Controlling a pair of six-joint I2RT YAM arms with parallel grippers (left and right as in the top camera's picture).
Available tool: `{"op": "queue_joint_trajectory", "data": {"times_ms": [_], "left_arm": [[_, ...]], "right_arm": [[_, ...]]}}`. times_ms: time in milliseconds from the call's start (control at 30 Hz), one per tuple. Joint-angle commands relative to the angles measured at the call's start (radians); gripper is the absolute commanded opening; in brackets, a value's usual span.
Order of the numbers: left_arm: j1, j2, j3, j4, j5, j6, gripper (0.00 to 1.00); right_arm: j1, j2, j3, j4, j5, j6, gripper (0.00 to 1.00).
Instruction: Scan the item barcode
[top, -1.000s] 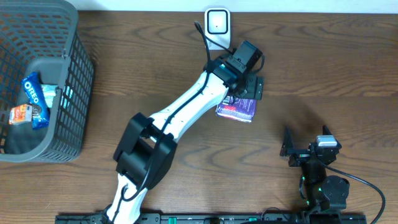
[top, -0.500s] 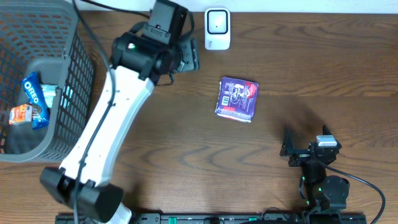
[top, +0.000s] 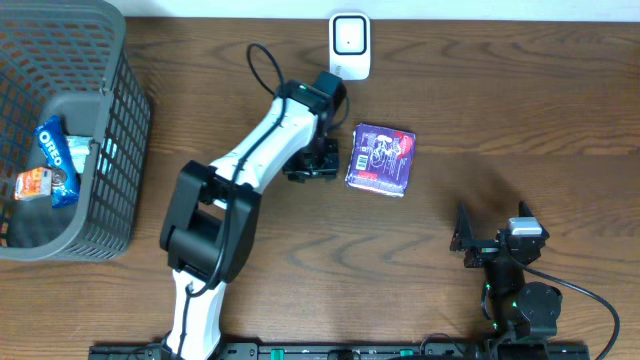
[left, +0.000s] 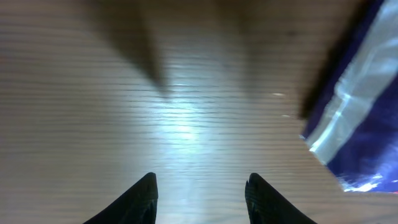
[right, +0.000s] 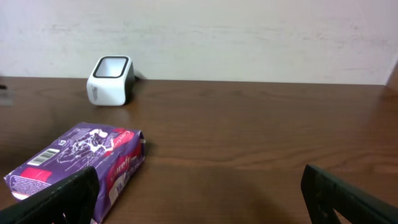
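Grey basket (top: 135, 140) w/ Oreo packs (top: 52, 146) sits well apart from left tool (top: 312, 163), far off its left side. White scanner (top: 350, 42) is near, beyond tool & slightly right. Purple packet (top: 381, 160) lies flat on worktop (top: 500, 120) just beside tool's right. Only a strip of bare wood btwn them. Tool's jaws part-open, nothing in grip. Right tool (top: 463, 238) spread wide, well apart from packet.
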Motion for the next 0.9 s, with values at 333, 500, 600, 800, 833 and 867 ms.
{"op": "queue_joint_trajectory", "data": {"times_ms": [333,500,600,800,833,867], "left_arm": [[-0.097,0.034,0.003,0.283,0.135,-0.058,0.47],[-0.103,0.033,0.007,0.351,0.134,-0.018,0.46],[-0.066,0.016,0.039,0.298,0.134,0.018,0.47],[0.07,-0.085,0.083,0.255,0.127,-0.006,0.37],[0.082,-0.085,0.082,0.254,0.127,-0.023,0.3],[0.085,-0.081,0.079,0.254,0.127,-0.028,0.22]], "right_arm": [[0.01,-0.005,-0.002,-0.004,0.002,-0.008,0.99],[0.01,-0.005,-0.002,-0.004,0.002,-0.008,0.99],[0.01,-0.005,-0.002,-0.004,0.002,-0.008,0.99],[0.01,-0.005,-0.002,-0.004,0.002,-0.008,0.99],[0.01,-0.005,-0.002,-0.004,0.002,-0.008,0.99],[0.01,-0.005,-0.002,-0.004,0.002,-0.008,0.99]]}}
